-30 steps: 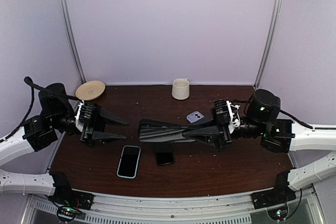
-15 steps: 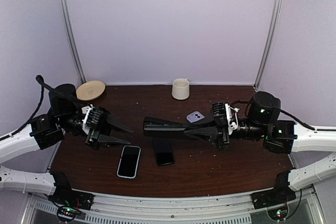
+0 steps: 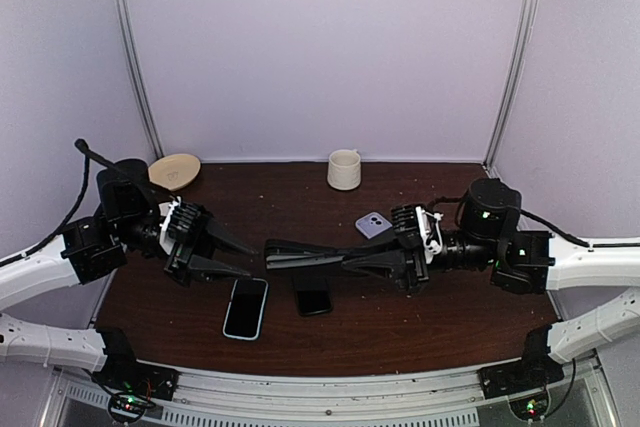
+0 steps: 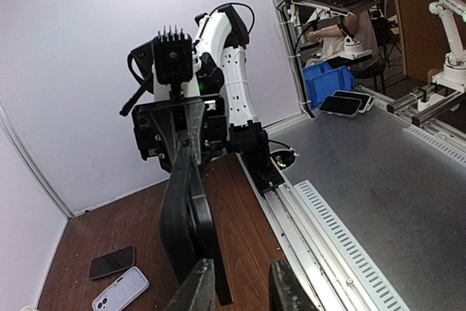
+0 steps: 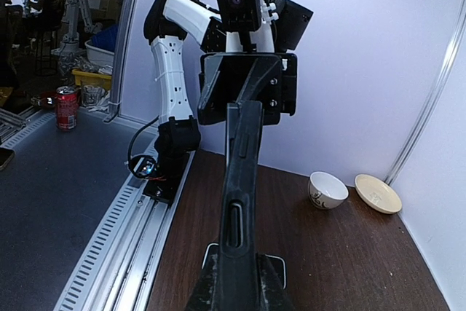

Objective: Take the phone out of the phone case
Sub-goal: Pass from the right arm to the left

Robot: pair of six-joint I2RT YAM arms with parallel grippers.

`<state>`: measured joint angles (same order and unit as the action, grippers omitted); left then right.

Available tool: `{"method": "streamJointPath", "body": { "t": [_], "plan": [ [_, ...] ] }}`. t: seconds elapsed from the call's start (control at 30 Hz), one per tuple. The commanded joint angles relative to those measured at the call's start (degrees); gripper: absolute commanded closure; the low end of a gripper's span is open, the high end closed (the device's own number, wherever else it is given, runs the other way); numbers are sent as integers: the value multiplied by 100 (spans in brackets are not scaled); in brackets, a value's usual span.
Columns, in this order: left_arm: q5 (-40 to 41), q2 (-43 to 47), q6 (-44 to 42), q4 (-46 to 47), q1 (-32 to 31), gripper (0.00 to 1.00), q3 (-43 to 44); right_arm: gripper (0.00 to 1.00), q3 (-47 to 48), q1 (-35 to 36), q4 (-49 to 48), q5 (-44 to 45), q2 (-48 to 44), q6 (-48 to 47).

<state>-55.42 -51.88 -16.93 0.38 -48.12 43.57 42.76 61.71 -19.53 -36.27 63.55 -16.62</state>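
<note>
Progress on the job looked partial at best. My right claw (image 3: 360,259) was clamped shut on the thin black phone case (image 3: 300,253), which I held edge-on in the air, right of centre in the overhead frame, above the dark brown wooden table (image 3: 400,332). The case reached leftward toward my left claw (image 3: 250,260). That claw's jaws stood partly apart. From the left wrist, the near end of the case lay just beside one finger (image 4: 198,290), with an empty gap to the other. I judged the left claw had no grip on it.

Whether a phone sat inside the case I could not tell, since only its narrow side showed. A slim cut-out was visible along that edge from the right wrist.

Below the case, at lower centre, lay a black-screened phone with a pale blue rim (image 3: 246,307). A smaller dark phone (image 3: 313,297) lay just to its right.

As I read it, the lift was done. Bracing the free end and working the phone out, if one was in there, remained.
</note>
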Motion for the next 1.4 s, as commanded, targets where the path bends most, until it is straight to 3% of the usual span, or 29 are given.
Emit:
{"method": "streamJointPath", "body": {
  "t": [0.0,0.77,1.23,1.37],
  "plan": [
    [-100,-39,87,256,6,71,37,100,245,49,-594,-183,-38,-36],
    [302,-324,90,-1,-26,71,205,100,446,230,-1096,-82,295,-79],
    [972,-399,5,-301,-47,52,265,100,581,436,-1210,71,478,-101],
    [998,-453,-3,-378,-64,51,310,100,677,561,-1478,93,687,-46]
  ]
}}
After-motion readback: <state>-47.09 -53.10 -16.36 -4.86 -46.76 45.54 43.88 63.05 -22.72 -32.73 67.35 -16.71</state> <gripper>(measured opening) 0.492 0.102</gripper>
